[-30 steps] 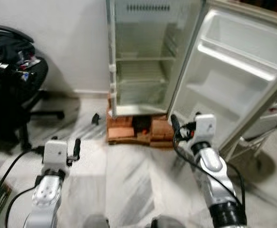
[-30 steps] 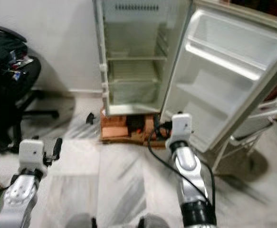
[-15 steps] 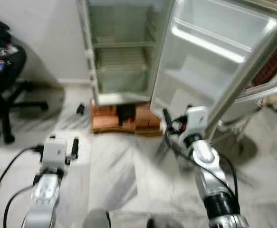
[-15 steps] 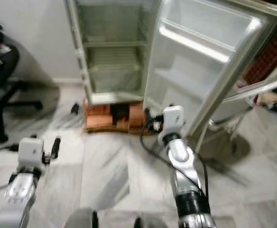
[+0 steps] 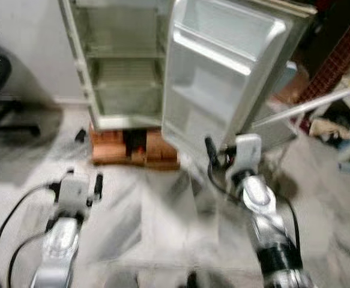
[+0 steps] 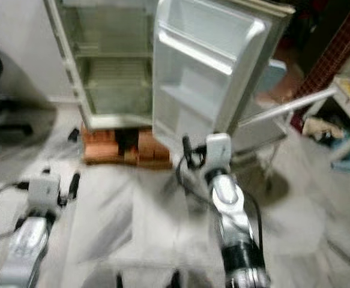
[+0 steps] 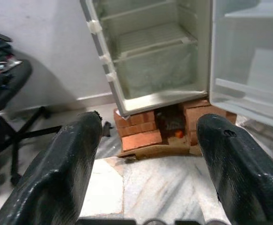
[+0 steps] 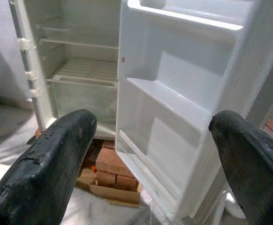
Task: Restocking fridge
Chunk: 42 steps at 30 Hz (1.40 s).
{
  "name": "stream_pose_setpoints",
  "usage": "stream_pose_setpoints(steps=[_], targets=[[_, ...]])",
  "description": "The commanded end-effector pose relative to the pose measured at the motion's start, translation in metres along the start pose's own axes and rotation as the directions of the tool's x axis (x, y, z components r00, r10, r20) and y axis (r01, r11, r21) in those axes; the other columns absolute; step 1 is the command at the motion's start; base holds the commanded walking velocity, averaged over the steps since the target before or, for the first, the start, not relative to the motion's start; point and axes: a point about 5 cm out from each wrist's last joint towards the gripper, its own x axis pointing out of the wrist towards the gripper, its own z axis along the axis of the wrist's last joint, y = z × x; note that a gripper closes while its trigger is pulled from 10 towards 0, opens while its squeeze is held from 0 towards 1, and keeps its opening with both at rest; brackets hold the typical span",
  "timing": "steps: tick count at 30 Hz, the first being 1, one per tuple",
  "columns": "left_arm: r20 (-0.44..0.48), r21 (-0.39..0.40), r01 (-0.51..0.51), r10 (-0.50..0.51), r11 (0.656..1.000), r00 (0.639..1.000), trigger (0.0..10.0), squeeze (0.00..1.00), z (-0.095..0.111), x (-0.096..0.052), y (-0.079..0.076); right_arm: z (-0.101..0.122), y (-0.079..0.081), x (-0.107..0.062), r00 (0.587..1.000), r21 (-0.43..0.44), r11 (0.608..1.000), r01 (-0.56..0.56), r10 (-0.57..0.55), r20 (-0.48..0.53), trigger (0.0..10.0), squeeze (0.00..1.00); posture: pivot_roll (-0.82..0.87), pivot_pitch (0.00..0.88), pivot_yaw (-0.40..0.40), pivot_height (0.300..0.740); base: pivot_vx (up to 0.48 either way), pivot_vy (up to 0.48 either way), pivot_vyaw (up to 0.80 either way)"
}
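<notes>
Fridge (image 5: 117,66), one unit, is standing ahead on a stack of bricks (image 5: 132,147), its single door (image 5: 223,72) swung wide, shelves bare. Two arms are reaching forward over the marble floor (image 5: 162,228). Left gripper (image 7: 145,154) and right gripper (image 8: 150,159) are both holding their fingers spread wide, gripping nothing.

My arms are silver metal with segmented joints; the right arm (image 5: 265,210) has a black band. White boxy wrist blocks. Black cables loop off both. My fingers (image 7: 63,173) are thick, black, scuffed and rounded.
</notes>
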Motion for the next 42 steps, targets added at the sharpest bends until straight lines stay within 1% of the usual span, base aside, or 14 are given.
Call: stream_pose_setpoints(steps=[1, 6, 14, 19, 23, 26, 33, 37, 40, 42], targets=[[0.012, -0.007, 0.009, -0.008, 1.000, 1.000, 10.0, 0.00, 0.002, 0.001, -0.005, 0.002, -0.011, -0.001, 1.000, -0.023, 0.999, 0.028, -0.028, 0.003, 10.0, 0.00, 0.10, 0.058, -0.027, 0.740, 0.371, -0.296, 0.00], [0.012, -0.016, 0.015, -0.015, 1.000, 1.000, 10.0, 0.00, 0.003, 0.001, -0.005, 0.004, -0.011, -0.001, 1.000, -0.046, 0.999, 0.010, -0.008, 0.025, 10.0, 0.00, 0.11, 0.061, -0.025, 0.740, 0.446, -0.049, 0.33], [0.012, -0.014, 0.013, -0.012, 1.000, 1.000, 10.0, 0.00, 0.003, 0.000, -0.005, 0.004, -0.011, 0.000, 1.000, -0.035, 0.999, 0.015, -0.014, 0.025, 10.0, 0.00, 0.11, 0.068, -0.025, 0.740, 0.476, 0.000, 0.59], [0.007, -0.012, 0.009, -0.008, 1.000, 1.000, 10.0, 0.00, 0.002, 0.000, -0.006, 0.005, -0.015, 0.002, 0.999, -0.040, 0.998, 0.044, -0.043, 0.031, 10.0, 0.00, 0.11, 0.071, -0.027, 0.740, 0.475, 0.000, 0.00], [-0.021, -0.022, -0.014, 0.014, 1.000, 1.000, 10.0, 0.00, -0.001, 0.000, -0.004, 0.007, -0.015, 0.003, 0.998, -0.032, 0.999, 0.044, -0.043, 0.036, 10.0, 0.00, 0.11, 0.073, -0.028, 0.740, 0.453, 0.000, 0.00], [-0.012, -0.034, -0.009, 0.009, 0.999, 1.000, 10.0, 0.00, 0.000, 0.001, -0.005, 0.007, -0.015, 0.005, 0.998, -0.032, 0.998, 0.049, -0.047, 0.034, 10.0, 0.00, 0.11, 0.076, -0.029, 0.740, 0.389, -0.200, 0.00], [-0.008, -0.041, -0.024, 0.023, 0.999, 1.000, 10.0, 0.00, 0.001, 0.000, -0.004, 0.008, -0.014, 0.007, 0.998, -0.026, 0.999, 0.044, -0.043, 0.039, 10.0, 0.00, 0.12, 0.077, -0.034, 0.740, 0.036, 0.000, 0.00], [-0.027, -0.041, -0.051, 0.050, 0.998, 0.998, 10.0, 0.00, -0.002, -0.003, -0.001, 0.009, -0.014, 0.009, 0.998, -0.025, 0.999, 0.041, -0.040, 0.039, 10.0, 0.00, 0.12, 0.076, -0.034, 0.740, 0.000, 0.000, 0.00], [-0.097, -0.047, -0.095, 0.091, 0.994, 0.991, 10.0, 0.00, -0.016, -0.015, 0.011, 0.016, -0.020, 0.018, 0.996, -0.024, 0.997, 0.067, -0.065, 0.053, 10.0, 0.00, 0.13, 0.081, -0.037, 0.740, 0.000, 0.000, 0.00], [-0.103, -0.046, -0.100, 0.095, 0.994, 0.990, 10.0, 0.00, -0.018, -0.017, 0.013, 0.017, -0.022, 0.020, 0.996, -0.026, 0.997, 0.073, -0.072, 0.055, 10.0, 0.00, 0.13, 0.082, -0.037, 0.740, 0.000, 0.000, 0.00]])
